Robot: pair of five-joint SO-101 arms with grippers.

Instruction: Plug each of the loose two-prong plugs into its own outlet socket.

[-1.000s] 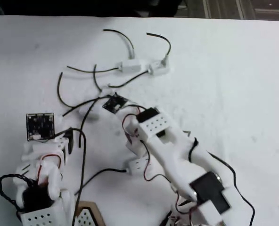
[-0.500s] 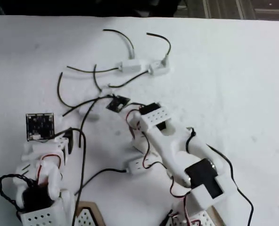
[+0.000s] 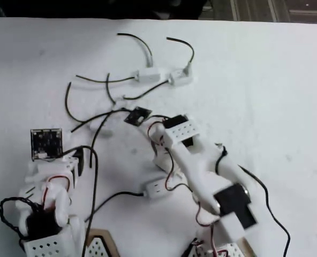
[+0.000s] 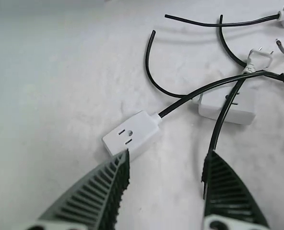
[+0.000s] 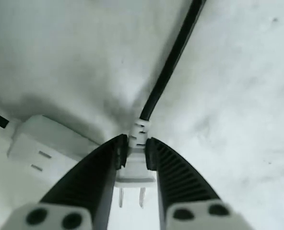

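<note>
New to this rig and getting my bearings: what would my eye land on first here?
The right end effector is shut on a white two-prong plug, its black cord trailing away, beside a white outlet block. The left end effector hangs open, a corded outlet socket at one fingertip, over the white table.

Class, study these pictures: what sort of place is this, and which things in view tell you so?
Probably a robotics lab bench: two small robot arms share a white table strewn with outlet sockets and short cords, with a plug held in the right gripper.
</note>
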